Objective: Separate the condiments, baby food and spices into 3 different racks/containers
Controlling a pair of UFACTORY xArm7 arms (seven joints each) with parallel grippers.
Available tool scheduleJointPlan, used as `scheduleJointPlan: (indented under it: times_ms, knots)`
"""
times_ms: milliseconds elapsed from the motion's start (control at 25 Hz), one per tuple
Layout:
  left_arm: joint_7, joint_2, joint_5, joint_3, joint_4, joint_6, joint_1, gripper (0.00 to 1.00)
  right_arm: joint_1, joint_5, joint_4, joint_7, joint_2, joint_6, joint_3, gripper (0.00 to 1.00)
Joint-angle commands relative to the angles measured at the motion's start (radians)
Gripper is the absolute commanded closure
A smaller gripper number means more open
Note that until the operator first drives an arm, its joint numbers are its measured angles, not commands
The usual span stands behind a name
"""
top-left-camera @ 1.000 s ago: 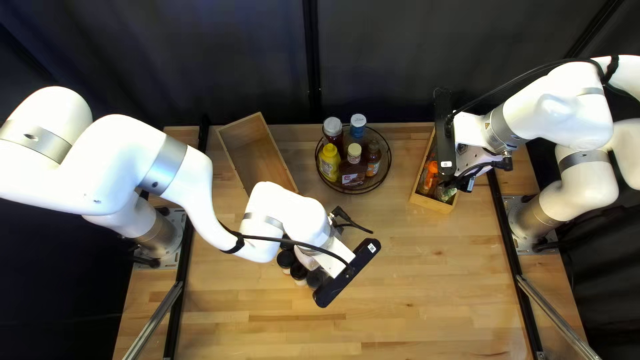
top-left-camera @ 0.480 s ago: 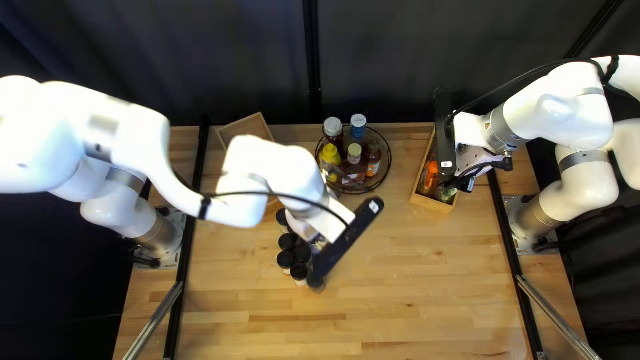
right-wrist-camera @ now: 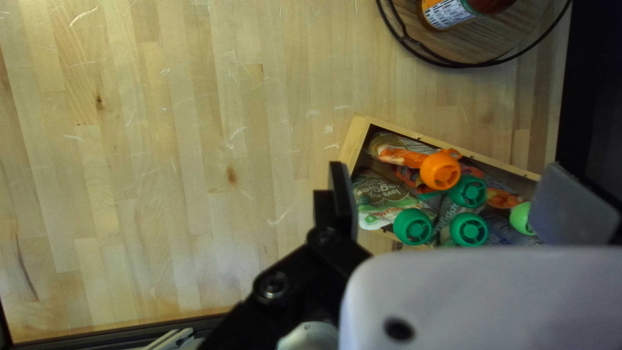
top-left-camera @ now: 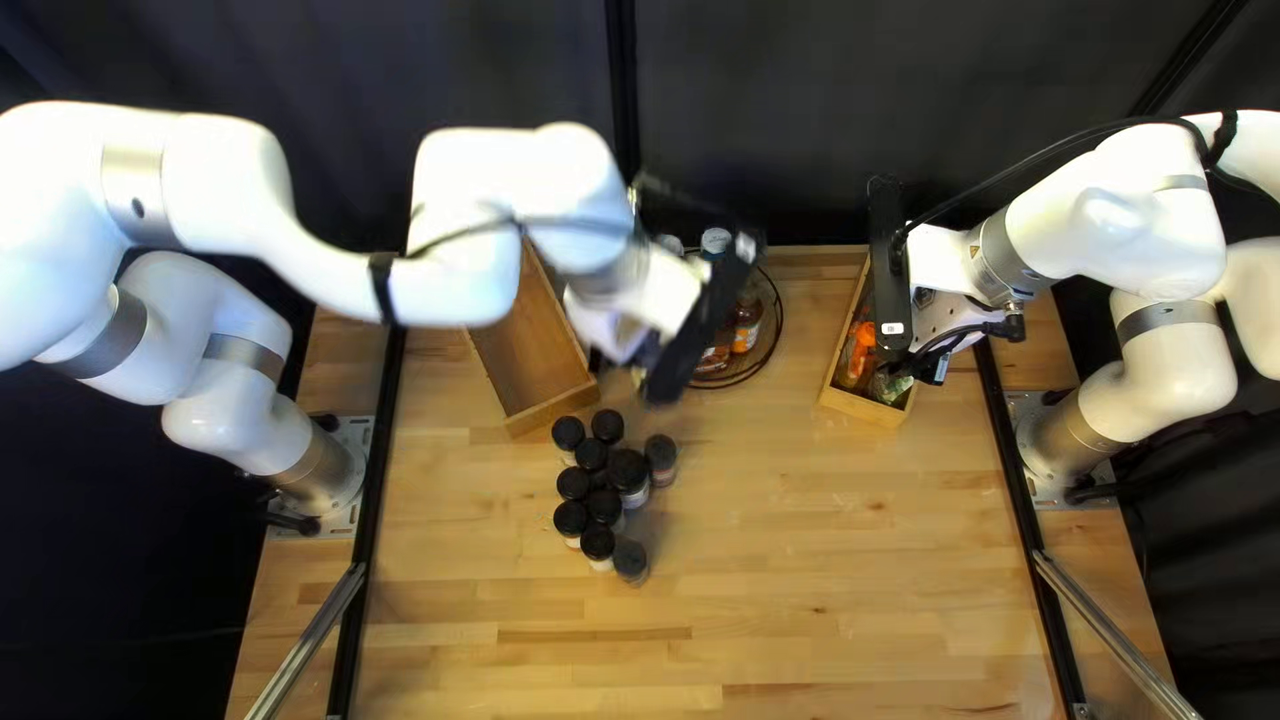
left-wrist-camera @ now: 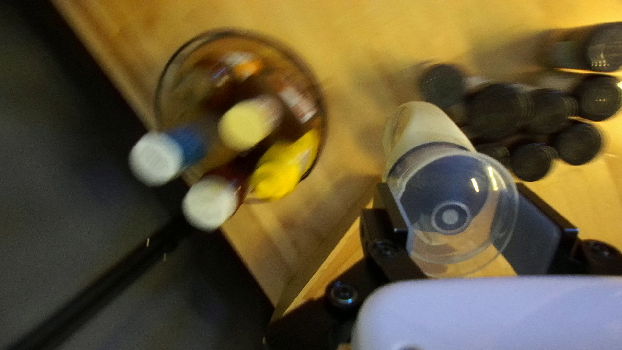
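My left gripper (top-left-camera: 700, 320) is just left of the round wire rack (top-left-camera: 782, 334) of condiments. In the left wrist view my left gripper (left-wrist-camera: 457, 223) is shut on a clear-ended jar (left-wrist-camera: 431, 136) with cream contents. Below it lies part of a wooden box (left-wrist-camera: 324, 259), bare inside in the top left view. Several black-lidded spice jars (top-left-camera: 604, 507) stand grouped on the table. My right gripper (top-left-camera: 890, 274) hangs over a wooden box (top-left-camera: 864, 406) of baby food pouches. In the right wrist view my right gripper (right-wrist-camera: 453, 204) is open above the pouches (right-wrist-camera: 385, 201), holding nothing.
Tall bottles with a white cap (left-wrist-camera: 210, 203), a blue neck (left-wrist-camera: 186, 144) and a yellow body (left-wrist-camera: 278, 172) rise from the rack near the left gripper. A dark curtain (top-left-camera: 827, 107) hangs behind the table's far edge.
My left arm has swung from above the spice jars toward the far edge and the rack, uncovering the jars and most of the bare wooden box. The right arm has stayed still.
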Motion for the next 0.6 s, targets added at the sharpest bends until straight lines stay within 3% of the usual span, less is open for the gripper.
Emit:
scheduleJointPlan:
  times_ms: [40,200,600]
  knots:
    - [-0.101,0.033,0.003,0.034,0.075,0.017,0.043,1.0,0.0,0.0,0.0,0.0,0.0,0.0,0.0,0.0]
    - [-0.2,0.067,0.021,0.046,0.128,0.034,0.063,1.0,0.0,0.0,0.0,0.0,0.0,0.0,0.0,0.0]
    - [-0.319,0.112,0.061,0.054,0.116,-0.007,0.079,1.0,0.0,0.0,0.0,0.0,0.0,0.0,0.0,0.0]
